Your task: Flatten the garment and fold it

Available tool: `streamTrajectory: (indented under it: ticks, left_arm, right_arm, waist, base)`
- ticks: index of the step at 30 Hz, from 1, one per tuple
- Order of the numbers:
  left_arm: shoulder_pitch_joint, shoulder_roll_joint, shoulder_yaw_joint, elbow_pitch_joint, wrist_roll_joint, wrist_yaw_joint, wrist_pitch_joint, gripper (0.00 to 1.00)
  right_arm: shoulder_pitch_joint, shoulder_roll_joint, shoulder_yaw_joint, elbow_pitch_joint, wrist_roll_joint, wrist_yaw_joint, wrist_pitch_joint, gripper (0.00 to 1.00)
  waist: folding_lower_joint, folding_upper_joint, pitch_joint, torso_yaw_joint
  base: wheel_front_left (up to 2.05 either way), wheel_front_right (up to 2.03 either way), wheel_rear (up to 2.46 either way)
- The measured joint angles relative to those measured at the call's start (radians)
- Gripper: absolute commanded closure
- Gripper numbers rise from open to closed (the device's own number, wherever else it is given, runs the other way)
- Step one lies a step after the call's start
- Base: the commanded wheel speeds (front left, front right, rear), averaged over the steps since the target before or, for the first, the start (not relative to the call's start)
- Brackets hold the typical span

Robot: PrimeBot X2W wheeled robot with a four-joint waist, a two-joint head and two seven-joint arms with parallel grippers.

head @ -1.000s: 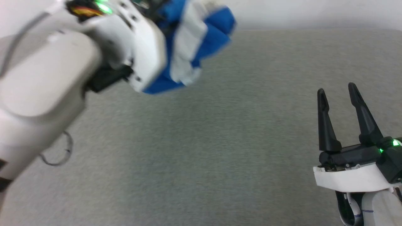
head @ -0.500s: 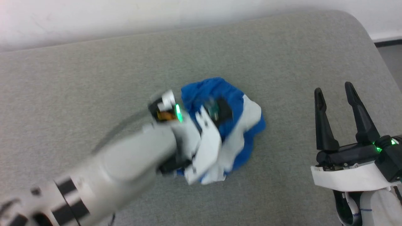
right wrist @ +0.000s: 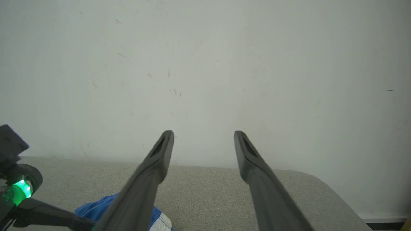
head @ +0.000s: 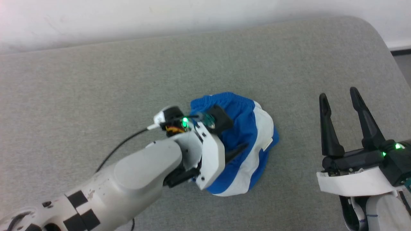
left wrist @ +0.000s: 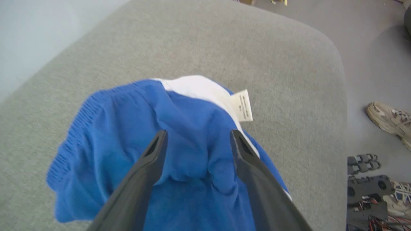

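Above crumpled blue-and-white shorts [left wrist: 128,112] on a grey pad [head: 96,80], my left gripper [left wrist: 197,136] spreads wide; my right gripper [head: 337,93] gapes nearby.

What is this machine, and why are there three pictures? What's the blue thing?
It is a robot with two arms, each ending in a gripper: two dark fingers that pinch like tongs. One picture comes from a camera on its head, looking down at a grey table. The other two come from cameras on its wrists, looking along the fingers. The blue thing is a pair of shorts, crumpled, with a white stripe and a label. The left gripper is over the shorts, fingers apart, pinching nothing. The right gripper, off to the side, is open and empty.
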Motion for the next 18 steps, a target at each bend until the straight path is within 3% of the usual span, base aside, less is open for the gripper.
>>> streamTrajectory:
  ticks: [5,9,14,18]
  left_arm:
    - [-0.028,-0.018,0.062,0.027,0.049,0.019,-0.248,0.0]
    - [-0.029,-0.018,0.149,0.022,0.127,0.155,-0.437,0.0]
    - [0.014,0.015,0.339,-0.078,0.229,0.353,-0.467,0.0]
    - [0.152,0.037,0.522,-0.192,0.348,0.489,-0.468,0.0]
  right_arm:
    - [0.027,0.0,-0.007,0.001,-0.008,0.0,0.0,0.0]
    - [0.042,0.0,-0.017,0.0,-0.016,0.0,0.0,0.0]
    - [0.058,0.0,-0.033,-0.001,-0.016,0.0,0.0,0.0]
    - [0.06,0.0,-0.062,0.002,-0.014,0.0,0.0,0.0]
  waist:
    - [-0.0001,0.0,-0.04,0.027]
    - [-0.0002,0.0,-0.068,0.055]
    - [-0.0002,0.0,-0.094,0.088]
    - [-0.0002,0.0,-0.105,0.106]
  base:
    - [0.0,0.0,0.0]
    - [0.0,0.0,0.0]
    - [0.0,0.0,0.0]
    - [0.0,0.0,0.0]
